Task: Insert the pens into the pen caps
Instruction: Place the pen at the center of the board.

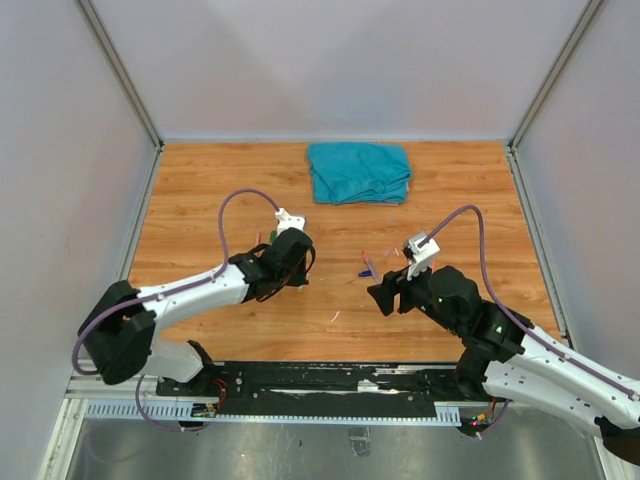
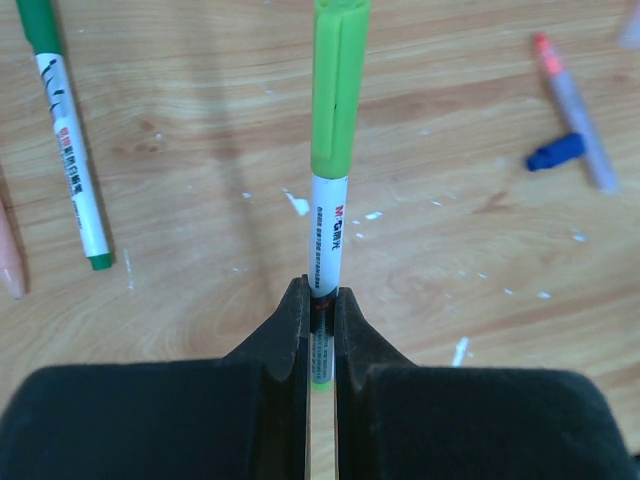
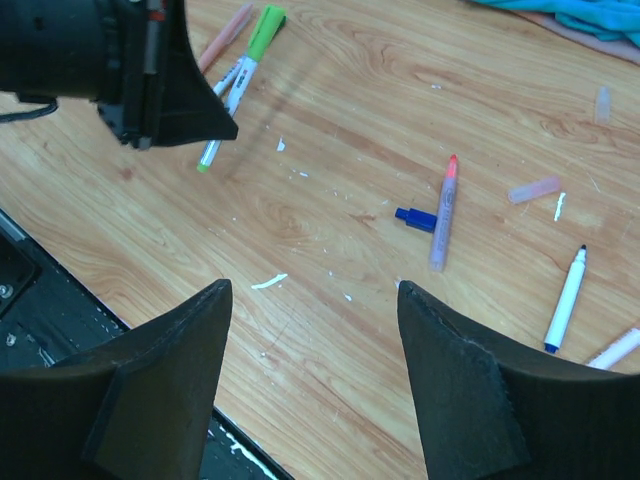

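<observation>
My left gripper (image 2: 322,300) is shut on the white barrel of a pen with a light green cap (image 2: 338,100), just above the wood table. It shows in the top view (image 1: 285,262), and the green cap shows in the right wrist view (image 3: 263,30). A dark green pen (image 2: 70,150) lies to its left. A loose blue cap (image 2: 555,152) lies against a pale pen with a red tip (image 2: 575,110). My right gripper (image 3: 315,290) is open and empty above bare wood, with the blue cap (image 3: 415,217) and the red-tipped pen (image 3: 443,212) ahead of it. It sits right of centre in the top view (image 1: 385,295).
A folded teal cloth (image 1: 360,172) lies at the back of the table. In the right wrist view an uncapped blue-tipped pen (image 3: 565,300), a pale pink cap (image 3: 533,189) and a clear cap (image 3: 602,103) lie to the right. A black rail (image 1: 320,380) runs along the near edge.
</observation>
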